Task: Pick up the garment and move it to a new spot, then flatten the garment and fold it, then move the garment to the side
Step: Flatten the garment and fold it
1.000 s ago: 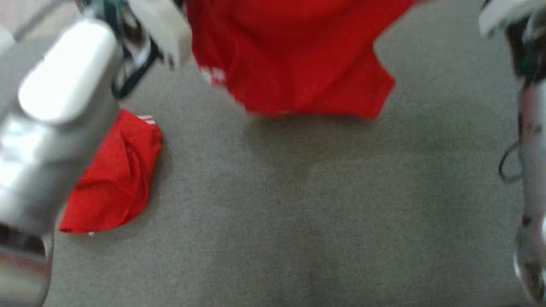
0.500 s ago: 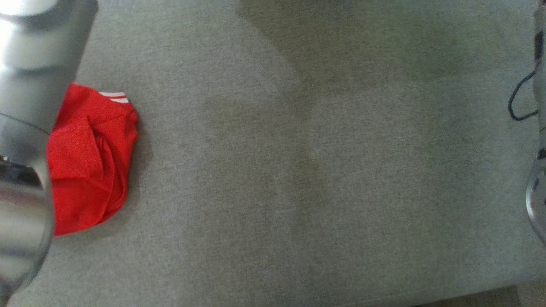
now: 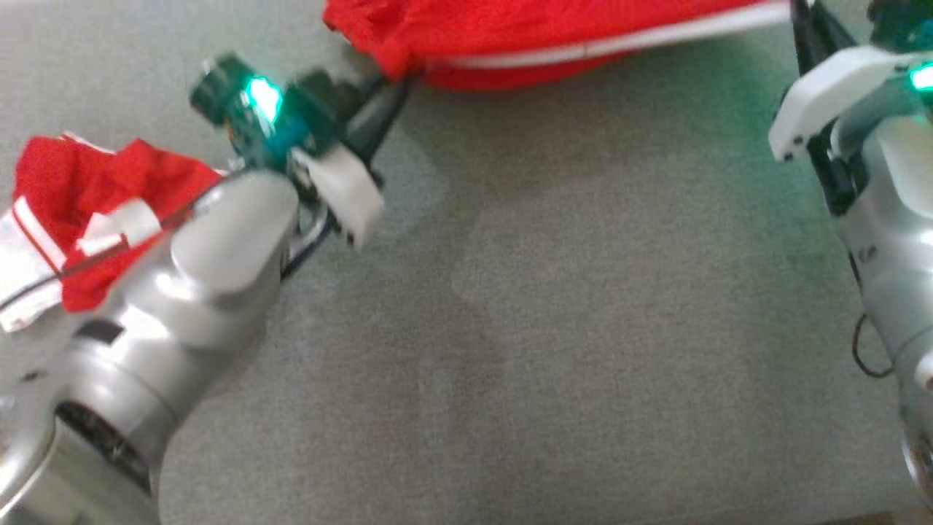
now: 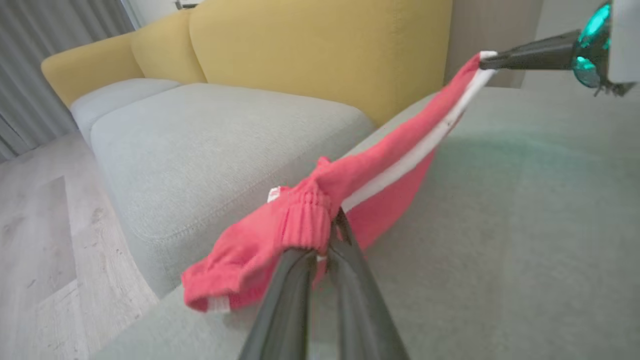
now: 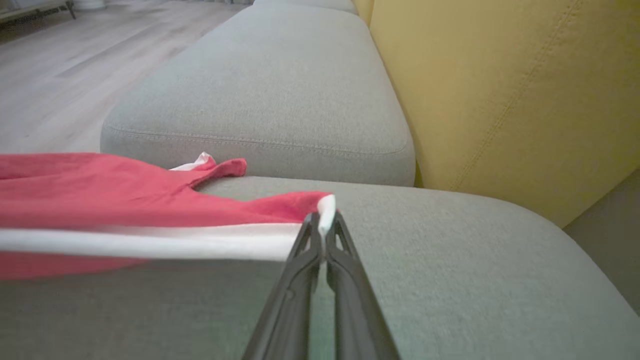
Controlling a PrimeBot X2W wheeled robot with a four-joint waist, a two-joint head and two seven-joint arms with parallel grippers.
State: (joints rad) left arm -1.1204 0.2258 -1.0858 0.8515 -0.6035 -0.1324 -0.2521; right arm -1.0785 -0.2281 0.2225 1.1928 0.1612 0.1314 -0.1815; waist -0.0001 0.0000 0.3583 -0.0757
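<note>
The garment [image 3: 525, 33] is red with a white stripe. It is pulled out in a band between my two grippers at the far edge of the grey cushion [image 3: 554, 306]. My left gripper [image 3: 399, 79] is shut on its bunched ribbed end [image 4: 305, 227], and a loose fold hangs left of the fingers. My right gripper [image 3: 796, 11] is shut on the white-striped corner [image 5: 326, 206]. In the left wrist view the garment [image 4: 395, 150] rises to my right gripper [image 4: 487, 59]. The right wrist view shows the garment [image 5: 100, 197] running off to the left.
A second crumpled red cloth with white stripes [image 3: 80, 186] lies at the left, partly behind my left arm. Behind the cushions stands a yellow sofa back [image 5: 500, 85]. Another grey cushion [image 4: 210, 135] adjoins, with wooden floor [image 4: 45, 240] beyond its edge.
The head camera has shifted between frames. The garment hung bunched at the top a second ago, was out of view half a second ago, and now lies stretched between both grippers.
</note>
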